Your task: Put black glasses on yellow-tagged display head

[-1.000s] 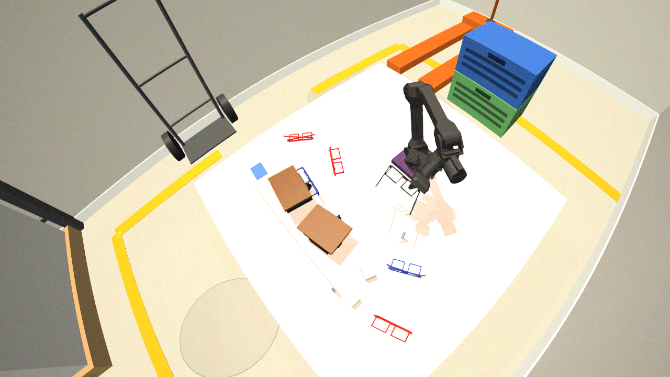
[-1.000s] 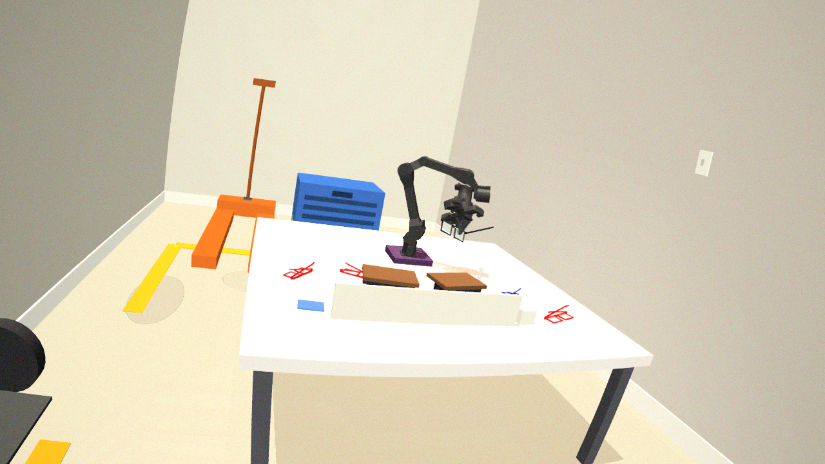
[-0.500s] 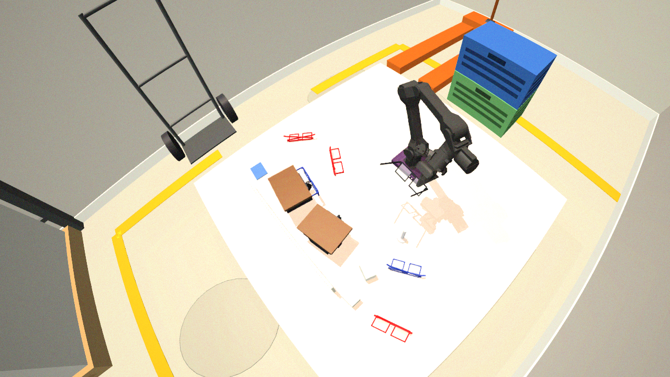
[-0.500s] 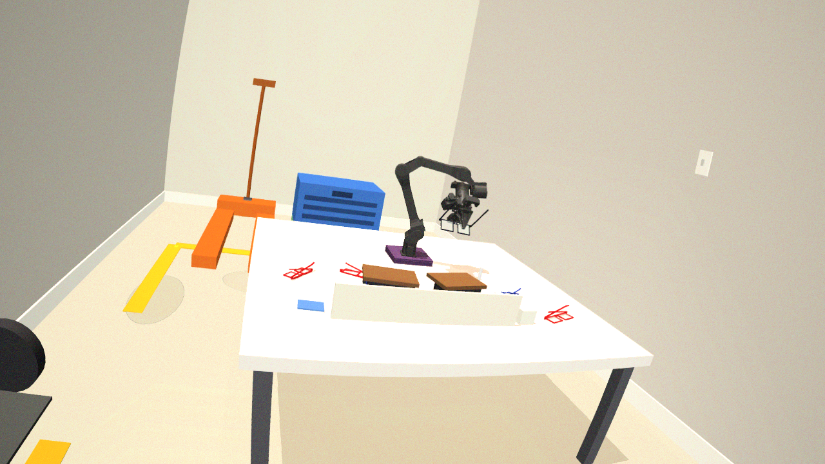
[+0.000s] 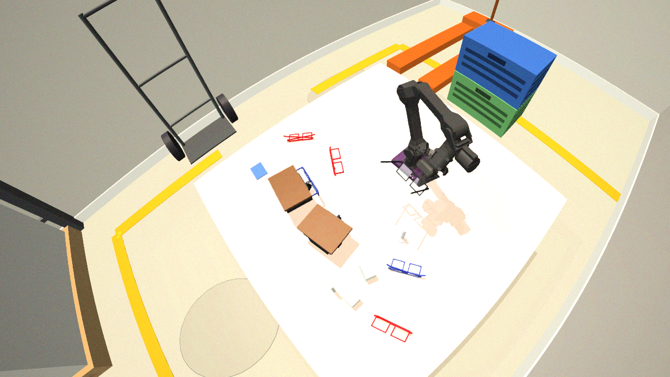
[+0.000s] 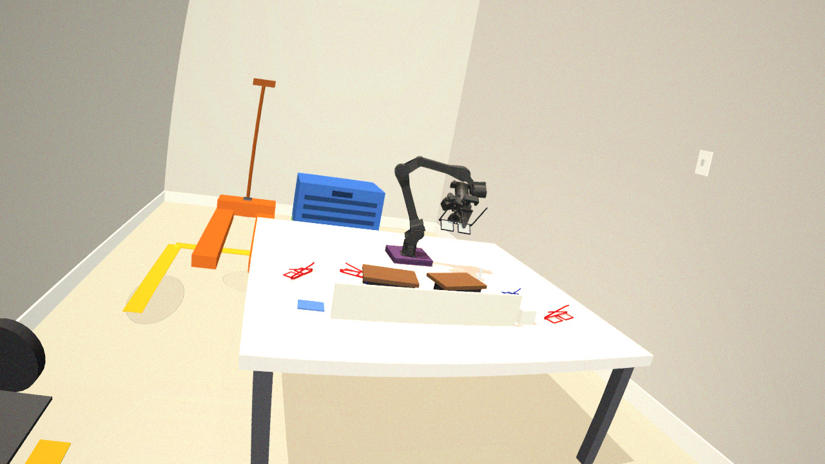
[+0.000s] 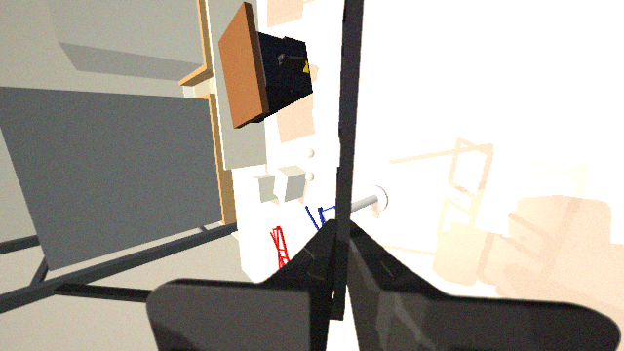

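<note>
My gripper [image 7: 339, 227] is shut on the black glasses [image 5: 391, 161] [image 6: 479, 216] [image 7: 347, 122], high above the table and away from both heads. The front bar runs up the wrist view. The temples are spread and the glasses look tilted in the top and exterior views. The black head [image 7: 288, 80] with the yellow tag [image 7: 306, 67] stands under a brown board [image 5: 324, 227] [image 6: 456, 281] [image 7: 241, 73], the right one in the exterior view. The other head is mostly hidden under its brown board [image 5: 289, 187] [image 6: 390, 276]; blue glasses [image 5: 312, 183] are at its front.
A thin post [image 5: 402, 235] [image 7: 366, 202] stands in front of the tagged head. A low white wall [image 6: 427, 305] runs behind the heads, with small pale blocks [image 7: 292, 185] near its end. Folded blue glasses [image 5: 406, 273] and several red glasses lie on the table.
</note>
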Robot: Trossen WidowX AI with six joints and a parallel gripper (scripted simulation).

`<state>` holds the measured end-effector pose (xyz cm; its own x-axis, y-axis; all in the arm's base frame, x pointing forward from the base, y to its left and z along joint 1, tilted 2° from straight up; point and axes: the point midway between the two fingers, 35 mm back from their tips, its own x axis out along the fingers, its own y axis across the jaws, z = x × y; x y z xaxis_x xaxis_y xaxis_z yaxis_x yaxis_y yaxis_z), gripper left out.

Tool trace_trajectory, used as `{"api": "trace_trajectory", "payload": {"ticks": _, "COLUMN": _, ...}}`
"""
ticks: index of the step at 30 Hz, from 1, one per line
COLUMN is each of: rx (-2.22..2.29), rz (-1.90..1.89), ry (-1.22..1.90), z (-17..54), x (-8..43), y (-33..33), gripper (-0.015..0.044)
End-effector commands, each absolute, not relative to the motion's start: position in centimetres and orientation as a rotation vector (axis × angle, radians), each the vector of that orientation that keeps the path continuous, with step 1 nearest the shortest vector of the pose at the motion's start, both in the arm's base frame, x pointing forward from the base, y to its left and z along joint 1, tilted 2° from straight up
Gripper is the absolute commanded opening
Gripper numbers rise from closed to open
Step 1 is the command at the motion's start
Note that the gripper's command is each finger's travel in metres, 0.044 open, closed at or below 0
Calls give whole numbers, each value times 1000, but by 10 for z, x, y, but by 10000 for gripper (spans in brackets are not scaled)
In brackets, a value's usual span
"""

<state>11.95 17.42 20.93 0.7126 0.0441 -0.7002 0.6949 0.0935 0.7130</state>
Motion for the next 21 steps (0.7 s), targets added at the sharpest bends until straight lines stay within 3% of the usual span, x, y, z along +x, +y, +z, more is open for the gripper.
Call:
{"api": "trace_trajectory", "payload": {"ticks": 1, "rx": 1408, "rz": -538, "ry": 662, "z": 209, "x": 119, "y": 174, "gripper": 0}}
{"api": "trace_trajectory", "payload": {"ticks": 21, "rx": 1345, "rz": -591, "ry": 668, "z": 204, "x": 128, "y": 169, "gripper": 0}}
